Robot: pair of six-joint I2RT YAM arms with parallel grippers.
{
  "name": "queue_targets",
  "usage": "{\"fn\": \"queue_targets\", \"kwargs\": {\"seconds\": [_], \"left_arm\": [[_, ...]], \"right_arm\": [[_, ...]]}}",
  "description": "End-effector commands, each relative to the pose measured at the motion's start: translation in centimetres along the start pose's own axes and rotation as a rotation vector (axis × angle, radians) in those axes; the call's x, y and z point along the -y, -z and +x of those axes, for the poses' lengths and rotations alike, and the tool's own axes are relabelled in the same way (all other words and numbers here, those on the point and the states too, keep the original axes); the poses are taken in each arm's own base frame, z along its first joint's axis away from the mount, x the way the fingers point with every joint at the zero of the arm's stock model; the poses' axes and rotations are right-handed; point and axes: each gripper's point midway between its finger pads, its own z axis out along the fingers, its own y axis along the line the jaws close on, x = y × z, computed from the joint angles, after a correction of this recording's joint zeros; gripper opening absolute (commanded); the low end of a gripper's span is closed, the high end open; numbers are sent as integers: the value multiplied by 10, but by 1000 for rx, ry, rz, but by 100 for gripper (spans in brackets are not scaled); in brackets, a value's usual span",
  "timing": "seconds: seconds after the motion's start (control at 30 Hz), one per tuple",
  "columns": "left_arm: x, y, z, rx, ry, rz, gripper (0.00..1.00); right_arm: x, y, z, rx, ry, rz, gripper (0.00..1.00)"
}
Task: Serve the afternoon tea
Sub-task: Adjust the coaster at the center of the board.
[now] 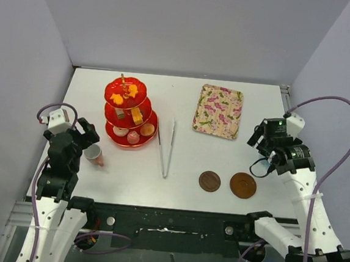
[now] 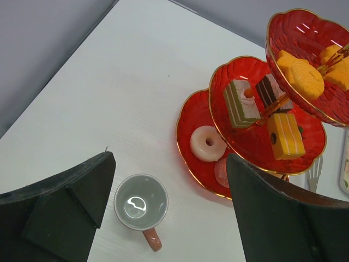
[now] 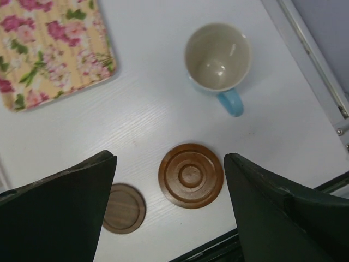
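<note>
One light-blue cup lies hidden overhead under the right hand.

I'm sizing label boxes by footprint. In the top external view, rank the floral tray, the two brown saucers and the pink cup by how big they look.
1. floral tray, clearly largest
2. right-hand saucer
3. left-hand saucer, slightly smaller
4. pink cup, smallest

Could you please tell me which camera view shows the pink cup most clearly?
The left wrist view: it shows the pink cup large and whole from above, upright, empty, handle visible. The top external view shows it only small, with little detail. The right wrist view does not show it.
</note>
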Motion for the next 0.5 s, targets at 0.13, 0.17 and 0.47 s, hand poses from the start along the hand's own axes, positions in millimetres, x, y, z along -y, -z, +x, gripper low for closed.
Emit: {"fn": "queue_targets", "kwargs": {"seconds": [0.13, 0.17, 0.47], "left_arm": [[6, 1, -11, 33, 14, 19, 81], [6, 1, -11, 34, 14, 21, 81], [49, 13, -11, -2, -25, 252, 81]], "right_arm": [[24, -28, -2, -107, -54, -129, 81], [14, -26, 3, -118, -52, -198, 81], [-18, -40, 106, -412, -164, -357, 81]]}}
